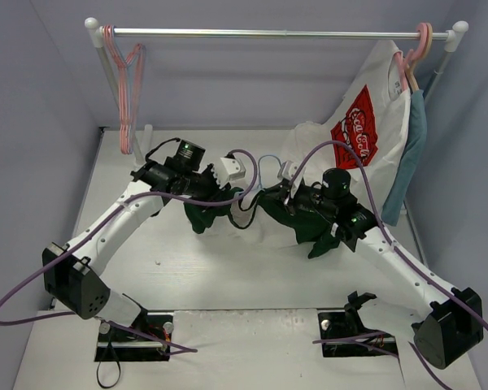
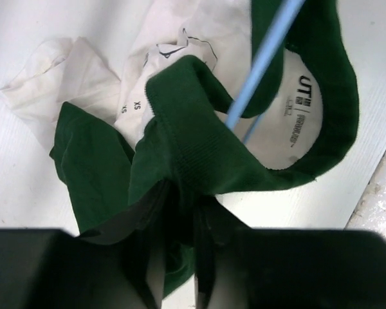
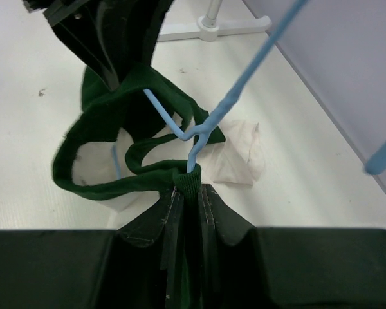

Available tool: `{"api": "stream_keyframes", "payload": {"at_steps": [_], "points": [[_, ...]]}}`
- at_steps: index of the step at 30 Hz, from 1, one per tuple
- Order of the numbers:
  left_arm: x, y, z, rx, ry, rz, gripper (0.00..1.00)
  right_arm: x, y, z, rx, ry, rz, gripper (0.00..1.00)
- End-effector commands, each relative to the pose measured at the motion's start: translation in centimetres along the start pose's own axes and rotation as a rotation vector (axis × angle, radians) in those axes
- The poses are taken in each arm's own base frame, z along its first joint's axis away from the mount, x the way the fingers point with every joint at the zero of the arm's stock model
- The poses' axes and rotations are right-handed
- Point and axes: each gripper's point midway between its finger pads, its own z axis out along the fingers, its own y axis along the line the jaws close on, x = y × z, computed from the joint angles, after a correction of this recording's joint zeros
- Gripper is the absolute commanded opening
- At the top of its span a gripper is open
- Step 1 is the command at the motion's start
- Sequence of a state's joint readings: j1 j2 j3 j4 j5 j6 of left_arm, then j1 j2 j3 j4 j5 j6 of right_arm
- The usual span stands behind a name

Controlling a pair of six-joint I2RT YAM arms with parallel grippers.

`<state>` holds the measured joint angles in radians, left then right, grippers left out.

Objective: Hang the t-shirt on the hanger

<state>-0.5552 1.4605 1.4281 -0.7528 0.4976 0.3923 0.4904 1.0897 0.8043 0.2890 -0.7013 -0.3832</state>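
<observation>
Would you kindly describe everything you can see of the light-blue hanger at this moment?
The hanger is thin light-blue wire, probably coated metal. From a fork the twisted neck slants up out of the right wrist view and a short piece drops into the ribbed collar of the green t-shirt, which it threads. The left gripper and right gripper are shut on that collar; whether either also pinches the wire is unclear.

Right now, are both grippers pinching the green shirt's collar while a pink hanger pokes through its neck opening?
Not quite. The hanger poking through the neck opening is light blue, not pink; the right wrist view shows it. Both the left gripper and the right gripper do pinch the green t-shirt at its collar.
</observation>
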Motion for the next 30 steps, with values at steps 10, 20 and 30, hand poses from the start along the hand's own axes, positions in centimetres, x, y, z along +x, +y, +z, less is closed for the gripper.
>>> {"api": "stream_keyframes", "payload": {"at_steps": [10, 20, 30], "points": [[-3.6, -0.7, -2.5, -0.015, -0.183, 0.103, 0.18, -6.2, -1.3, -1.1, 0.023, -0.165, -0.107, 0.0], [-3.3, -1.8, -2.3, 0.052, -0.179, 0.1, 0.23, -6.7, -1.4, -1.6, 0.03, -0.174, -0.123, 0.0], [-3.8, -2.1, -2.4, 0.078, -0.18, 0.098, 0.0, -6.5, -1.6, -1.8, 0.035, -0.163, -0.129, 0.0]]}}
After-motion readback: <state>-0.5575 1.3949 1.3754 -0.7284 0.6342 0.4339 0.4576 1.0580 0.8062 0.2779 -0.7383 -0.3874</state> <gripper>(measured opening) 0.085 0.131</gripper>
